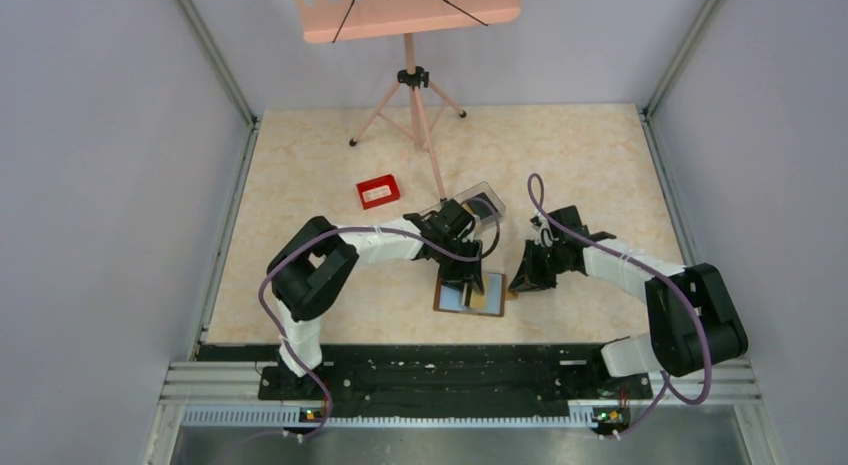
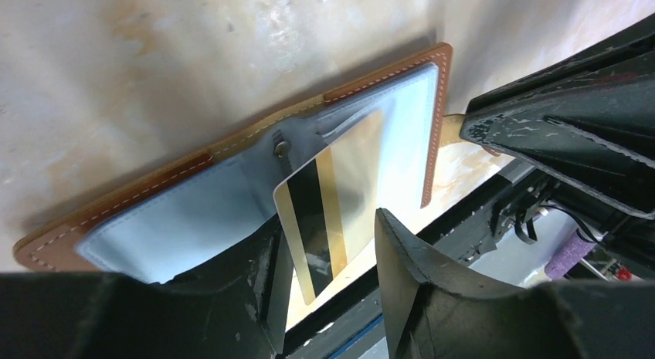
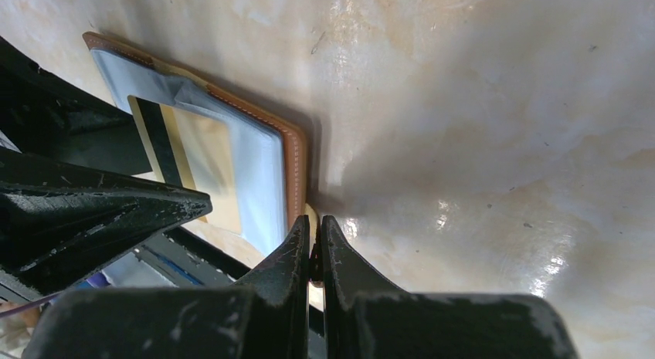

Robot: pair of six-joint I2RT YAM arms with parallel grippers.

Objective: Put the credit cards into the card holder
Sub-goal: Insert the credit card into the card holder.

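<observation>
Card holder (image 1: 452, 295) lies open close to the middle of the desk's (image 1: 600, 165) near edge, pale blue lining up. The left claw (image 1: 470, 275) hangs directly over it and the right claw (image 1: 518, 284) reaches down to its right edge. A red tray (image 1: 378, 191) and a clear box (image 1: 482, 205) sit farther back, apart from the holder. From the left wrist, a tan-yellow card (image 2: 334, 208) with a black stripe sits partly inside the holder's slot, its outer end sticking out between the spread fingers (image 2: 417, 274) of the left claw. From the right wrist, the right claw is pressed together, its tips down on a small tan tab (image 3: 310, 214) at the holder's stitched brown edge.
</observation>
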